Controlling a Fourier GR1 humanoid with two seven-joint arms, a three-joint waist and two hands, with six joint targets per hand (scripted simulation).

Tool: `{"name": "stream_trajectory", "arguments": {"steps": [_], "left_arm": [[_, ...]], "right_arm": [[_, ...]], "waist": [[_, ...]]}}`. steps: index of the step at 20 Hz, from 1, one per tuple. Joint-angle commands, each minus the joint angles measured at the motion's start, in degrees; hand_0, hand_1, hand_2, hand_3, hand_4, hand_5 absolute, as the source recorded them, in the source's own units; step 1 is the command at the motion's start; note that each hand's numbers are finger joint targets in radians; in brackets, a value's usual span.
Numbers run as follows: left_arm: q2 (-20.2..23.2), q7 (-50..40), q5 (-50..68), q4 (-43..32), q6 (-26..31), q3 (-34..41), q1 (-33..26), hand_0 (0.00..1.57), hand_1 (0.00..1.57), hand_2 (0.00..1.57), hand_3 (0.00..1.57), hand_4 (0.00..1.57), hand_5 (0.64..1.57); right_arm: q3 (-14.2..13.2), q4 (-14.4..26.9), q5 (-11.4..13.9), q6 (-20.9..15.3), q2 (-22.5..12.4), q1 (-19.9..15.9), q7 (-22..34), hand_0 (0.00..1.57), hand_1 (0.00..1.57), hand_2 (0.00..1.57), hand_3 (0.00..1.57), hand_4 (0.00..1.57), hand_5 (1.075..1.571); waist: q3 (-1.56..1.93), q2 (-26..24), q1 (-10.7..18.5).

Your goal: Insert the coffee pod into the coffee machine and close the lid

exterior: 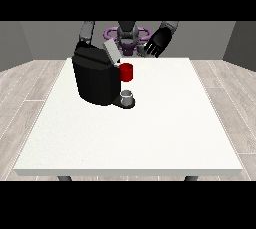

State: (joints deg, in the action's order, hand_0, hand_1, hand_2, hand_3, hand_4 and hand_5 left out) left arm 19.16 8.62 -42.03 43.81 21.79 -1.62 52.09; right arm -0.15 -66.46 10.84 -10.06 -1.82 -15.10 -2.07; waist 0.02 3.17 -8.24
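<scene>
Black coffee machine, one; grey thing, one; raised hand, one.

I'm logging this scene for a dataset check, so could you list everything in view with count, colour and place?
Table: one, white, fills the middle of the view, on a pale wood-plank floor.
Coffee machine: one, black, on the table's far part at the view's left, its grey lid raised and tilted.
Red thing at the machine: one, red, at the machine's front, on its side facing the view's right.
Grey thing: one, grey, on the machine's low base below the red thing; I cannot tell whether it is the pod.
Robot: one, dark torso behind the table's far edge.
Hand at the view's right: one, black, raised above the far edge, fingers spread.
Other hand: hidden behind the machine.
</scene>
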Motion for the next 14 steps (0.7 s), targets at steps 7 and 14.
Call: {"name": "stream_trajectory", "arguments": {"steps": [7,14], "left_arm": [[2.4,-5.4,3.2,-2.0,2.5,7.0,11.0,1.27,1.27,1.30,1.27,0.49,1.571],[7.9,-4.3,1.2,-5.2,1.7,8.1,14.1,1.25,1.25,1.30,1.25,0.48,1.571]], "right_arm": [[1.4,-4.3,0.6,-1.2,0.3,-5.3,1.5,0.00,0.00,0.00,0.00,0.00,1.571],[1.6,-11.3,-0.2,2.1,-2.5,-6.7,5.4,0.00,0.00,0.00,0.00,0.00,1.571]], "waist": [[-0.01,4.9,-4.5],[-0.03,8.2,-10.6]]}}
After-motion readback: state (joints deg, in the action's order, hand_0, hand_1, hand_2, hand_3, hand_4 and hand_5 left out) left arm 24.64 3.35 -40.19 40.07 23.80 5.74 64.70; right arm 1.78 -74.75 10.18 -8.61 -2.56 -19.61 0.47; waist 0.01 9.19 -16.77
